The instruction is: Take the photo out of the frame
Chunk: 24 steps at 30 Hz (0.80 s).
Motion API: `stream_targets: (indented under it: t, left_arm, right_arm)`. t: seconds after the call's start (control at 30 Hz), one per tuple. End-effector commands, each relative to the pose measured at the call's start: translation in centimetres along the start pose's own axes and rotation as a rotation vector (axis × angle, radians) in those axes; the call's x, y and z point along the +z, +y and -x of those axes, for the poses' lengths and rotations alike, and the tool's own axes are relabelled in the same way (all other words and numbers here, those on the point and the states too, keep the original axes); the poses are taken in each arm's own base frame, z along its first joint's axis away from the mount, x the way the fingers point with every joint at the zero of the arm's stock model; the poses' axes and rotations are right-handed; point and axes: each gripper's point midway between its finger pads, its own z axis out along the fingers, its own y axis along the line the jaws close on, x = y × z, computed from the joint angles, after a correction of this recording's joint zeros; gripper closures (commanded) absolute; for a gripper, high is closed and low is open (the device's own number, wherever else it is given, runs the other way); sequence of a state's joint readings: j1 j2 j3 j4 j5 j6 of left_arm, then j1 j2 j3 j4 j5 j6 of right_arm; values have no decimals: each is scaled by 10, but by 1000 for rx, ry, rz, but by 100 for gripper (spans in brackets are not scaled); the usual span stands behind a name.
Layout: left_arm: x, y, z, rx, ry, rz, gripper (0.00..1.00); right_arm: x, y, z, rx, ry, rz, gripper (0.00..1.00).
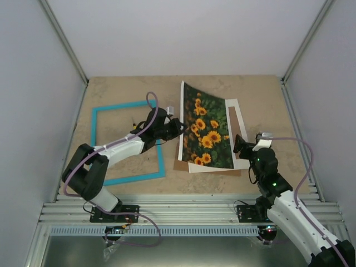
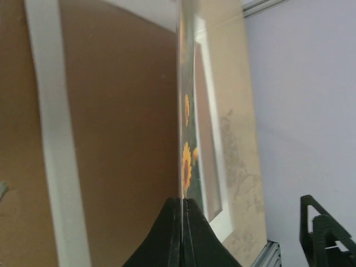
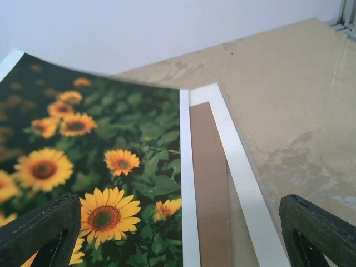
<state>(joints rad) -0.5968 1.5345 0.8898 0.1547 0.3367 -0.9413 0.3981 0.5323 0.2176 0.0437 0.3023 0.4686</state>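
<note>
The photo (image 1: 208, 125), a print of sunflowers on green leaves, is raised and bowed along its left edge. My left gripper (image 1: 181, 127) is shut on that edge; in the left wrist view the black fingertips (image 2: 192, 222) pinch the sheet (image 2: 186, 167) seen edge-on. The photo's right side (image 3: 100, 144) rests on the white mat (image 3: 233, 144). My right gripper (image 1: 240, 146) stands open beside the photo's right edge, with nothing between its fingers (image 3: 317, 228). The turquoise frame (image 1: 94, 133) lies flat at the left, apart from the photo, with my left arm across it.
A brown backing board (image 2: 122, 122) lies under the mat (image 1: 238, 111) and photo, showing through the mat's window (image 3: 208, 167). Grey walls close in the table on three sides. A metal rail (image 1: 183, 208) runs along the near edge.
</note>
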Motion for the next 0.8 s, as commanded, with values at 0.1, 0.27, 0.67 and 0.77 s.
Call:
stream_targets:
  t: [0.1, 0.27, 0.67, 0.77]
  left_arm:
    - [8, 8, 5, -11, -64, -33, 100]
    - [27, 41, -7, 12, -4, 72, 100]
    - [41, 84, -24, 45, 72, 233, 96]
    - [37, 87, -20, 53, 56, 260, 82]
  right_arm:
    - [7, 2, -8, -16, 45, -8, 2]
    - [9, 2, -10, -19, 51, -5, 2]
    - [9, 6, -10, -27, 52, 15, 2]
    - [8, 9, -10, -35, 55, 32, 2]
